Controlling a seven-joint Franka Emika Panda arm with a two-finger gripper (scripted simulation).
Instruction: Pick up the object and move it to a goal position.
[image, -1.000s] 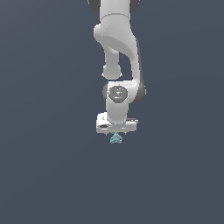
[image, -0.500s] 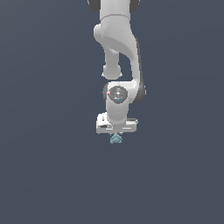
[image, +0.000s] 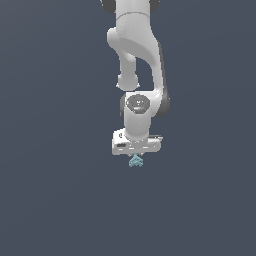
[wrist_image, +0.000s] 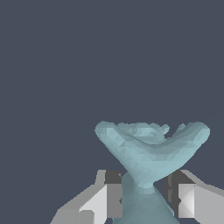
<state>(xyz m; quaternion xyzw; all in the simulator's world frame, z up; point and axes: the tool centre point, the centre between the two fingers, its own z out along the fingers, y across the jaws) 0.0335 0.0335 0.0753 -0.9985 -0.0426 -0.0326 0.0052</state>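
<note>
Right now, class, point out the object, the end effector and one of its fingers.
object (wrist_image: 148, 153), wrist view, on its pale teal forked body.
end effector (wrist_image: 144, 194), wrist view, midway between the fingertips.
finger (wrist_image: 113, 197), wrist view, on one finger's grey inner face.

Open space around end effector (image: 136, 156)

pale teal lumpy object (wrist_image: 151, 153), flared lobes, pinched in claw (wrist_image: 146, 194)
</note>
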